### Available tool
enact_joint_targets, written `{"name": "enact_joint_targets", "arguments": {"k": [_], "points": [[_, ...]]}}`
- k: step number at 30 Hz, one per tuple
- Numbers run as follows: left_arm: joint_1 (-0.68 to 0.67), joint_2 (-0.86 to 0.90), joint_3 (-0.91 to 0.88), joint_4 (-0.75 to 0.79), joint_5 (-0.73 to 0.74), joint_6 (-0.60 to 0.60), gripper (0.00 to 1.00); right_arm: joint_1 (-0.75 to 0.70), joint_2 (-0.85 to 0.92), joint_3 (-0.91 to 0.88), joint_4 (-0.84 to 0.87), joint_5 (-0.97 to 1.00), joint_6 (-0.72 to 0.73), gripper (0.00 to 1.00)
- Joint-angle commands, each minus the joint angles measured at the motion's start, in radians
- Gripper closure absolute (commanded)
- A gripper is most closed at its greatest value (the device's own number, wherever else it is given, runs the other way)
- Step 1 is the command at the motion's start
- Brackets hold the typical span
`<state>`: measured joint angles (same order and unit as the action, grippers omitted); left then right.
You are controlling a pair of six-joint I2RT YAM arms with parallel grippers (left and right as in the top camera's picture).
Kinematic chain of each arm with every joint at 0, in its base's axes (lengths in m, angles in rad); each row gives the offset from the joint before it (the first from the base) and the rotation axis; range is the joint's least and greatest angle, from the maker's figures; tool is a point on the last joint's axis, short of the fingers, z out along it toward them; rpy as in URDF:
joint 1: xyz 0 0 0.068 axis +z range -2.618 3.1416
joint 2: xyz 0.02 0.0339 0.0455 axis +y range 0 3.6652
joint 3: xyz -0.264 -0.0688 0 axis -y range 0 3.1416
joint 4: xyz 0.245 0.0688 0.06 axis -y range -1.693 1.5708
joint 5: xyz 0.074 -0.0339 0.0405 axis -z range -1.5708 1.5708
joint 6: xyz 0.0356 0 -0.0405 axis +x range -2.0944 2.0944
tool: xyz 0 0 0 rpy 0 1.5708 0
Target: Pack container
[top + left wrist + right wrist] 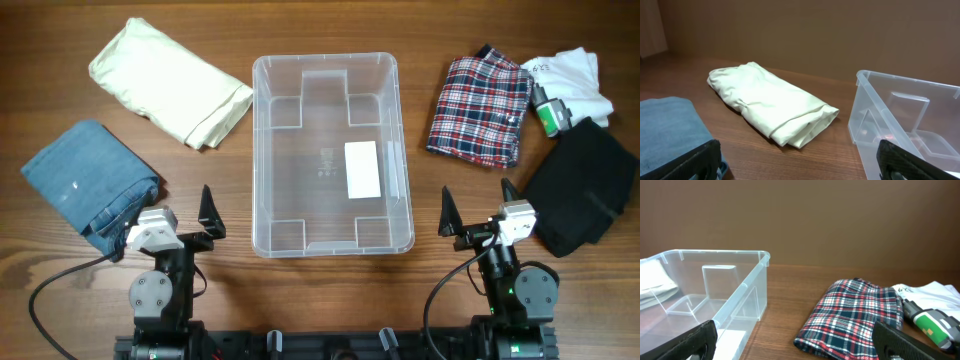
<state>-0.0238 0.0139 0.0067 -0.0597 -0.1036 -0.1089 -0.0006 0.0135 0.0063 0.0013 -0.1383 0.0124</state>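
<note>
The clear plastic container (266,120) stands empty at the table's middle, with a white label on its bottom; it also shows in the left wrist view (865,112) and the right wrist view (747,287). Folded garments lie around it: a pale yellow one (170,82) (770,102) at the back left, blue jeans (88,182) (667,127) at the left, a plaid one (480,108) (857,317), a white one (575,82) (930,292) and a black one (582,190) at the right. My left gripper (208,232) (800,167) and right gripper (478,233) (795,347) are open and empty near the front edge.
A small green and white object (551,117) (932,326) lies on the white garment beside the plaid one. Cables trail from both arm bases at the table's front edge.
</note>
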Motion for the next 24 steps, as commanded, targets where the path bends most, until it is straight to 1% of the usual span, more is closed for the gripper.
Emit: {"name": "enact_joint_targets", "arguments": {"k": [1, 12, 13, 15, 16, 17, 18, 20, 21, 22, 24], "points": [[0.008, -0.009, -0.001, -0.004, 0.009, 0.019, 0.0, 0.002, -0.004, 0.002, 0.006, -0.017, -0.011, 0.0], [0.009, -0.008, -0.001, -0.003, 0.008, 0.02, 0.0, 0.001, -0.003, 0.002, 0.005, -0.017, -0.009, 0.0], [0.009, -0.008, -0.001, -0.001, 0.004, 0.02, 0.0, 0.002, -0.003, 0.002, 0.006, -0.02, 0.001, 0.0], [0.009, -0.008, -0.001, 0.0, 0.005, 0.019, 0.0, 0.001, -0.002, 0.003, 0.004, -0.012, 0.096, 0.0], [0.009, -0.008, -0.001, 0.01, 0.009, 0.018, 0.0, 0.001, 0.0, 0.007, -0.003, -0.012, 0.11, 0.0], [0.009, -0.008, -0.001, 0.02, 0.015, -0.011, 0.0, 0.001, 0.005, 0.019, -0.019, 0.004, 0.111, 0.0], [0.009, -0.008, 0.001, 0.028, 0.016, -0.061, 0.0, 0.001, 0.011, 0.042, -0.047, 0.045, 0.111, 0.01], [0.009, -0.008, 0.017, 0.014, 0.016, -0.109, 0.0, 0.001, 0.04, 0.115, -0.119, 0.142, 0.111, 0.0], [0.009, -0.006, 0.046, -0.011, 0.016, -0.14, 0.0, 0.001, 0.073, 0.172, -0.156, 0.18, 0.111, 0.0], [0.009, -0.002, 0.085, -0.049, 0.017, -0.145, 0.0, 0.001, 0.112, 0.229, -0.198, 0.191, 0.111, 0.0], [0.009, 0.026, 0.175, -0.14, 0.016, -0.204, 0.0, 0.001, 0.219, 0.348, -0.283, 0.191, 0.122, 0.0]]}}
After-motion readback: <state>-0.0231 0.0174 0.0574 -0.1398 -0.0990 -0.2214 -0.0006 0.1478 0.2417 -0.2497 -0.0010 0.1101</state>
